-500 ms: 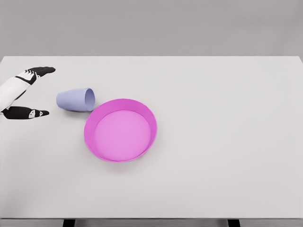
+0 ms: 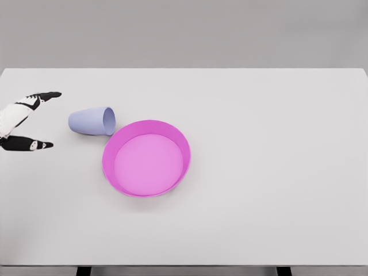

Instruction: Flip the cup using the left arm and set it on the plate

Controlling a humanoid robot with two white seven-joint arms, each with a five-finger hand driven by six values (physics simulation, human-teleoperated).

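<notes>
Lying sideways, pale blue cup (image 2: 92, 121)

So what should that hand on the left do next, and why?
Probably reach a little to the right, toward the cup. The left hand is open, fingers spread and holding nothing, with a gap of bare table between it and the cup. The cup lies on its side, mouth toward the pink plate, so it must be grasped before it can be flipped.
</notes>
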